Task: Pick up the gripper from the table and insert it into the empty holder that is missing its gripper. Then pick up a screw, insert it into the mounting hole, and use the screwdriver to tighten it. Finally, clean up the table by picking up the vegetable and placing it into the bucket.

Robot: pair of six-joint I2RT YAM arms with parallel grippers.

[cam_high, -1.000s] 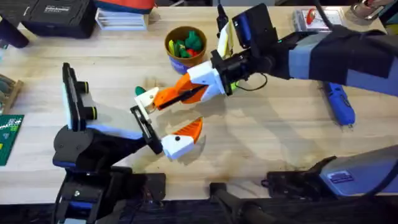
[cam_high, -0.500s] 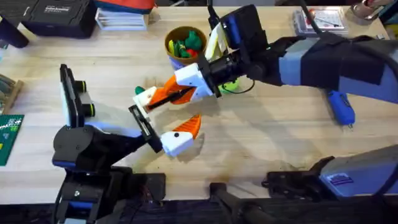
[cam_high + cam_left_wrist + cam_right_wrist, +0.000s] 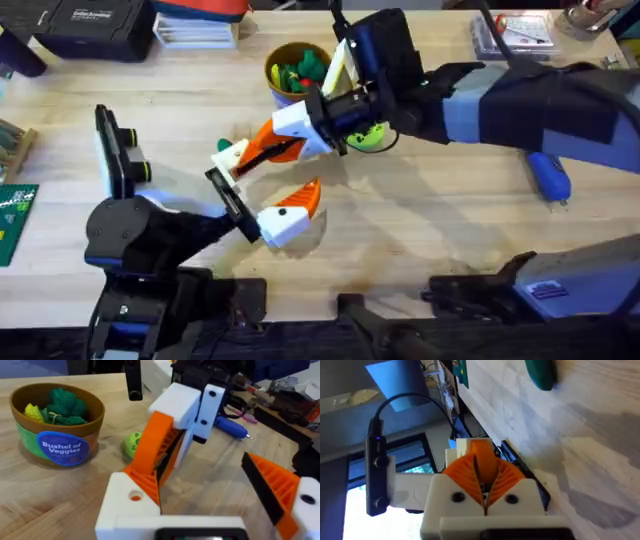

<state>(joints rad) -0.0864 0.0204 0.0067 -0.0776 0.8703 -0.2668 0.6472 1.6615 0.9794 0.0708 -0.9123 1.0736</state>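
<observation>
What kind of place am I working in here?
Probably a robotics lab workbench: a wooden table holding a blue screwdriver, a black tool case, a green circuit board and a toy veggie bucket.

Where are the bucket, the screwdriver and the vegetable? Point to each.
bucket [image 3: 60, 447]: left wrist view, on its blue label.
screwdriver [image 3: 551, 175]: overhead view, on its blue handle.
vegetable [image 3: 540, 372]: right wrist view, on its dark green body.

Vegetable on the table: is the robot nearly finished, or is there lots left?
Lots left. Nothing looks finished. The right gripper is shut, down by the open left gripper; I can't tell if a part is fitted. The blue screwdriver lies untouched. The dark green vegetable is on the table, not in the bucket.
</observation>
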